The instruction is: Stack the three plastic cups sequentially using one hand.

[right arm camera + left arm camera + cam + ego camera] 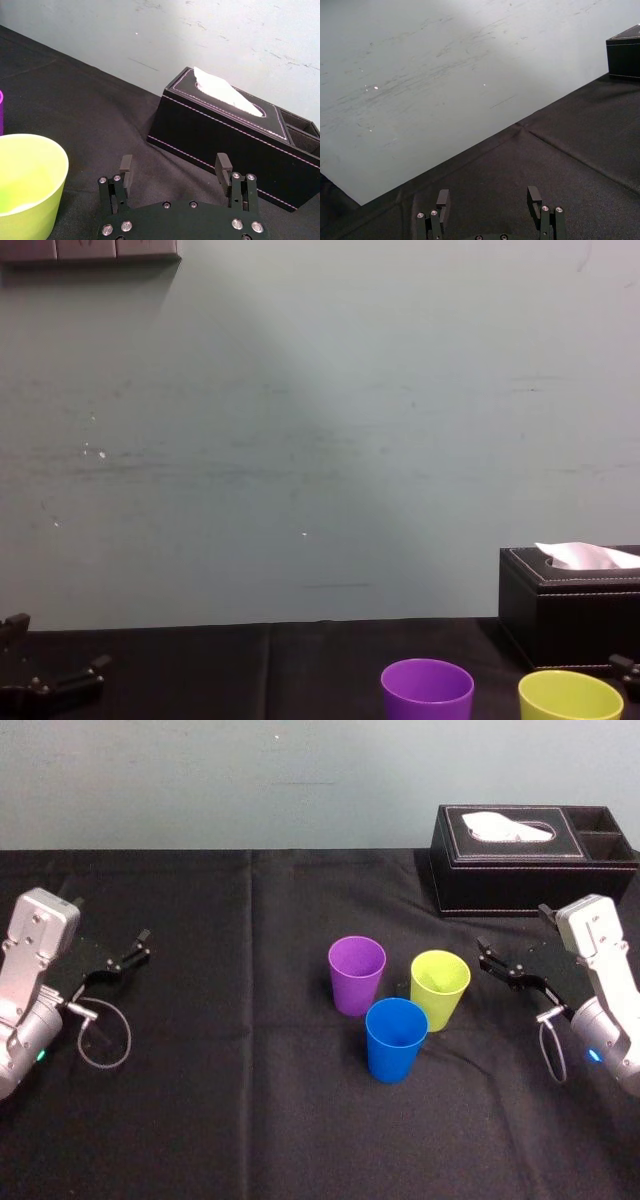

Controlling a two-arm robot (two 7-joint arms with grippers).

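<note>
Three cups stand upright and apart in a tight cluster at mid-table: the purple cup (357, 975) at the back left, the yellow-green cup (439, 988) at the back right, and the blue cup (396, 1038) nearest me. My right gripper (497, 963) hovers open and holds nothing, just right of the yellow-green cup. In the right wrist view that gripper (174, 167) has its jaws spread wide, with the yellow-green cup (25, 180) beside them. The left gripper (130, 952) is parked open at the far left. The chest view shows the purple cup (427, 690) and the yellow-green cup (570, 697).
A black tissue box (530, 860) with a white tissue stands at the back right, behind my right gripper. The black tablecloth (250, 1120) spreads wide in front of the cups and to their left. A pale wall (320, 440) rises behind the table's far edge.
</note>
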